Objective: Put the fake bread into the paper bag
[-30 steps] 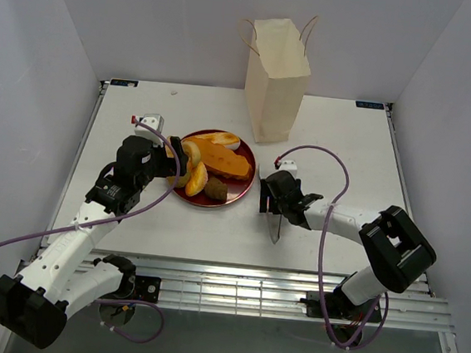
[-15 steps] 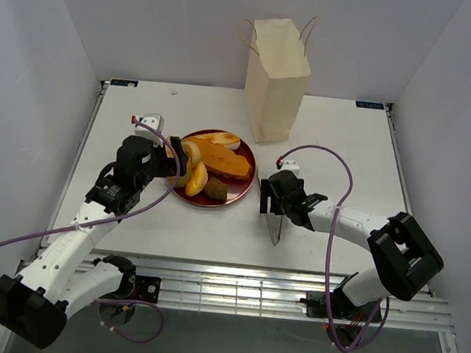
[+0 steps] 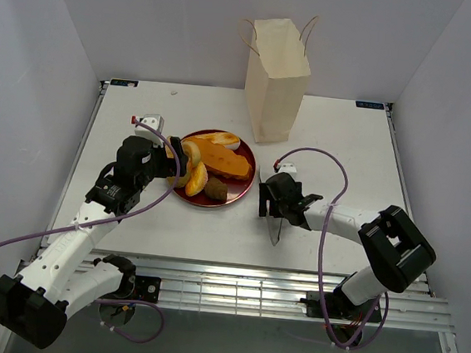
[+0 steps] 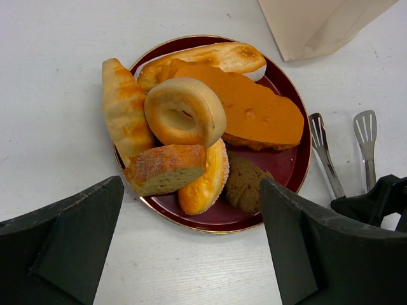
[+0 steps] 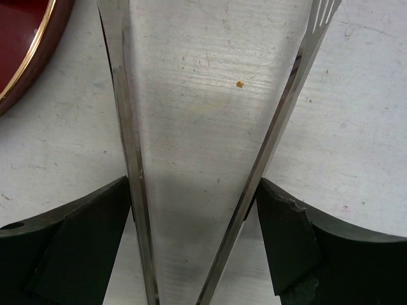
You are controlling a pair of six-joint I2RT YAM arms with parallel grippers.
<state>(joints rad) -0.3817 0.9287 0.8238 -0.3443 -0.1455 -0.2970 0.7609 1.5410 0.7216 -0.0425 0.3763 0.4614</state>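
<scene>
Tongs (image 5: 191, 159) between right hand (image 5: 194, 244) fingers.

You looked down from above and behind both arms at the whole table (image 3: 330, 144). Your left wrist view faced the plate (image 4: 294, 166) closely; your right wrist view sat nearer still over the tongs (image 5: 127, 146). Both wrist views shared those tongs.

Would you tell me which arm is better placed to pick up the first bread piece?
Left, I think: its open pincer hovers directly over the toy bread on the dark red plate; the right pincer straddles metal tongs.
</scene>
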